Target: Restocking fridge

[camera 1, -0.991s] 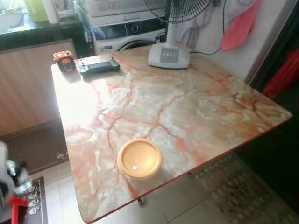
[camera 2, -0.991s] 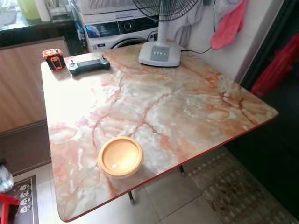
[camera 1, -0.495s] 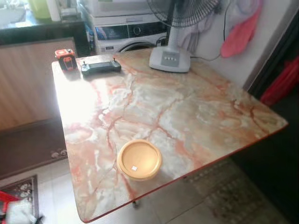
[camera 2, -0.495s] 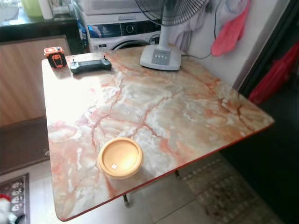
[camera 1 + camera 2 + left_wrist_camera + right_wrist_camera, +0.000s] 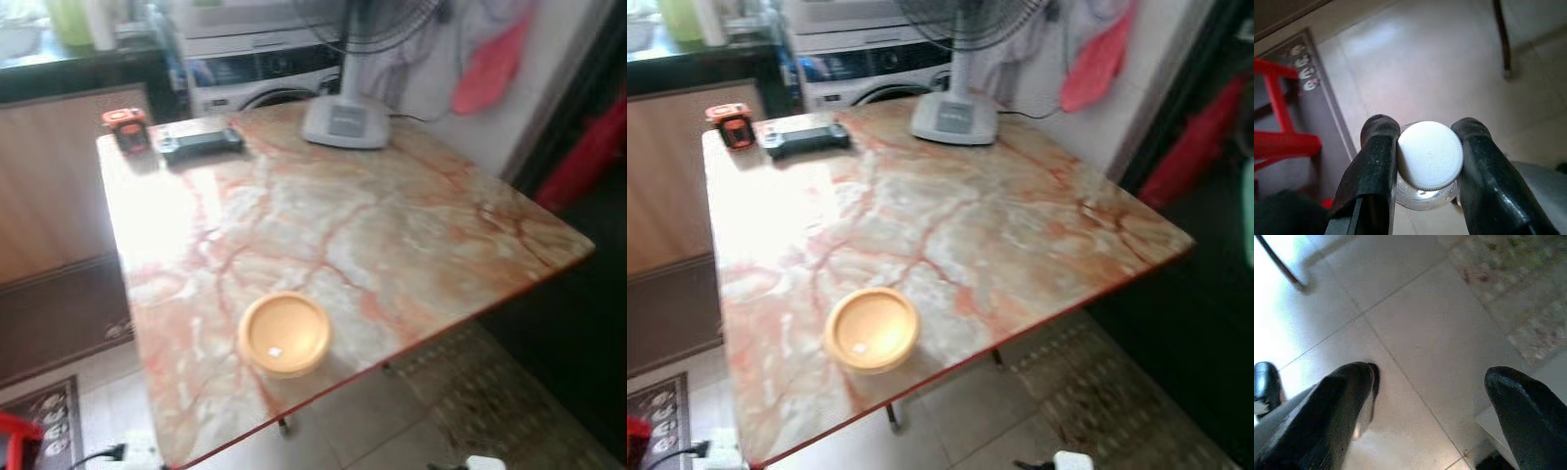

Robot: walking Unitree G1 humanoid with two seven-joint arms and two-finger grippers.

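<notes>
White-capped bottle (image 5: 1429, 164) clamped between left gripper (image 5: 1425, 161) fingers, long axis running straight out along them over floor tiles; right gripper (image 5: 1432, 396) spread wide and empty; marble table (image 5: 392, 225) beyond at 12 o'clock.

The table (image 5: 392, 225) top is showing a glossy marble-look finish, glaring white at the frame's upper left. The bowl (image 5: 284, 334) near the lower centre is looking like smooth, matt wood. In the left wrist view, a ridged white plastic cap (image 5: 1430, 154) is topping a clear bottle between 2 glossy black fingers (image 5: 1374, 171). The floor tiles (image 5: 1415, 328) are looking smooth, with a slight sheen.
</notes>
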